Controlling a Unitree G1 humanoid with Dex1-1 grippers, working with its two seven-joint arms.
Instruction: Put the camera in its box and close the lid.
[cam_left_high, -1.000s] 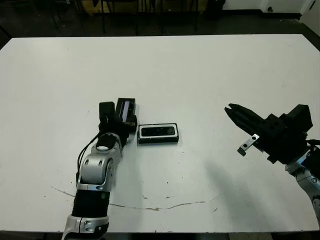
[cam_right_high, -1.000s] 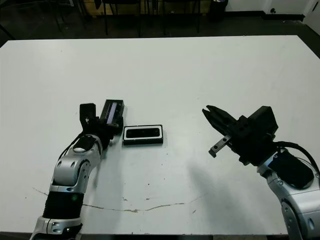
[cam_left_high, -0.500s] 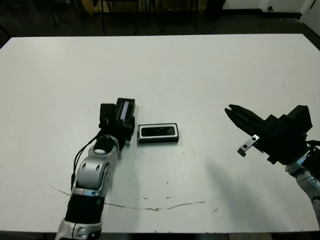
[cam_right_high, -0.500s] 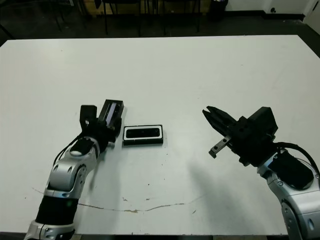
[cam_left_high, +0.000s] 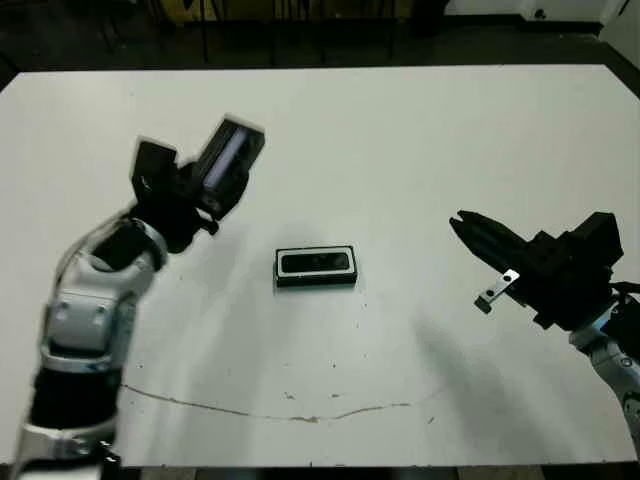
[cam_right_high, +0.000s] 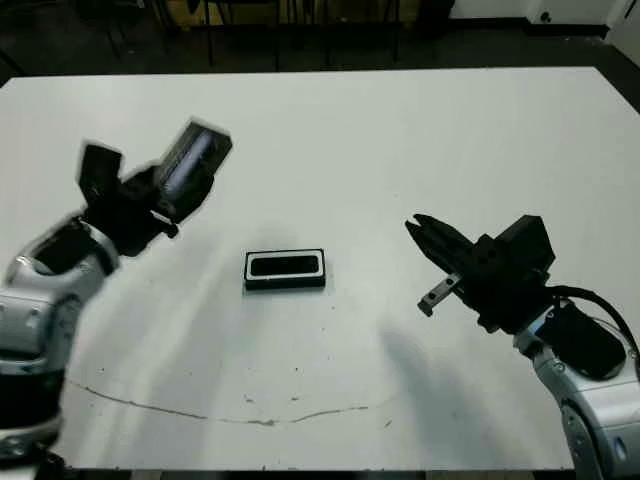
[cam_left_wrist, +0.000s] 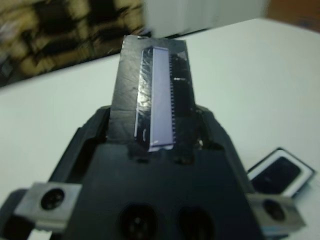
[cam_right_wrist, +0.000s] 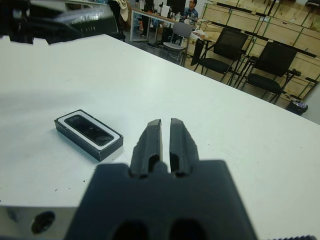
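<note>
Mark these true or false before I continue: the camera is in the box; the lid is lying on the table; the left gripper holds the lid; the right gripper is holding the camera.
1. The camera sits in the box: true.
2. The lid lies on the table: false, it is raised above it.
3. The left gripper holds the lid: true.
4. The right gripper holds the camera: false, it is shut on nothing, apart from the box.

box (cam_left_high: 316, 267) mid-worktop (cam_left_high: 400, 140) | camera (cam_left_high: 317, 263) in box | lid (cam_left_high: 229, 157) raised, left of and behind box | right gripper (cam_left_high: 462, 222) well right of box
</note>
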